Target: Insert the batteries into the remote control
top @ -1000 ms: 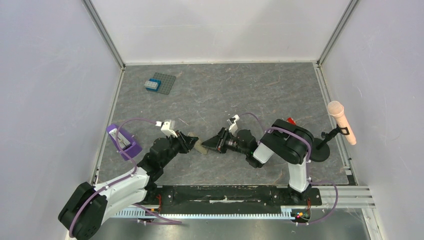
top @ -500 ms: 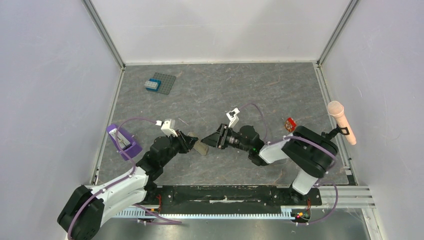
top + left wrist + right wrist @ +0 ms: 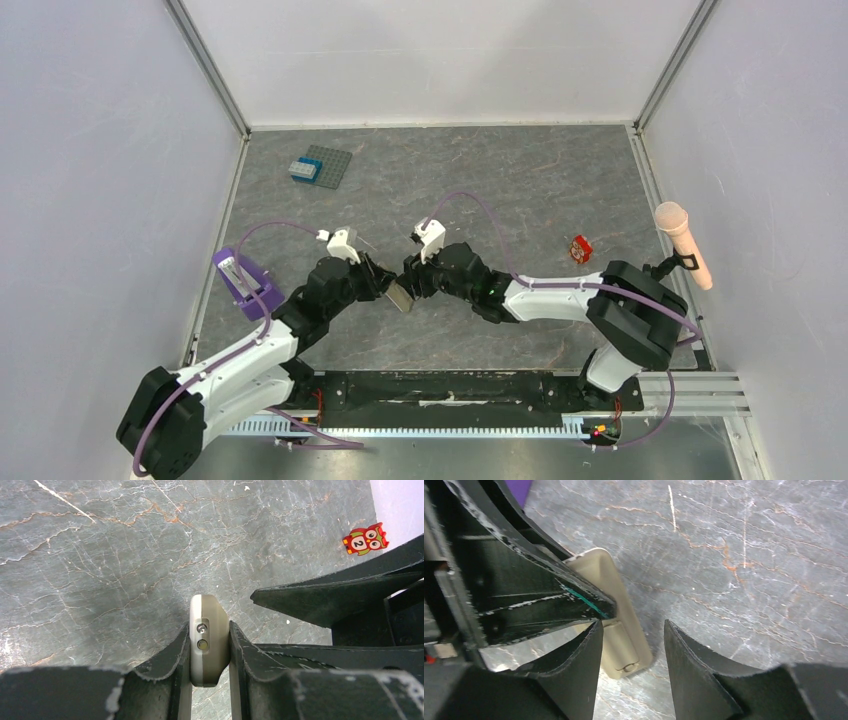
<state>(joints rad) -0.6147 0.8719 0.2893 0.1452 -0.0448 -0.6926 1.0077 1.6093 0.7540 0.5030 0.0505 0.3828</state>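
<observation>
**Top external view: two pincers meet at the remote control**

I see both arms reaching to the middle of the grey counter (image 3: pixel 500 180). My left pincer (image 3: pixel 388 284) is shut tight on the remote control (image 3: pixel 401 296) and holds it by its two long sides. In the left wrist view the remote control (image 3: pixel 207 650) sits snug in the left pincer (image 3: pixel 209 630), one short end poking out past the tips. I cannot tell if it touches the counter.

My right pincer (image 3: pixel 410 278) is partly open. In the right wrist view the remote control (image 3: pixel 624 650) lies just past the tips of the right pincer (image 3: pixel 633 625), close to one finger, with a gap to the other.

A red owl tile (image 3: pixel 580 247) lies off to the right. A blue brick (image 3: pixel 303 169) sits on a grey plate (image 3: pixel 332 165) far back on the left.
</observation>
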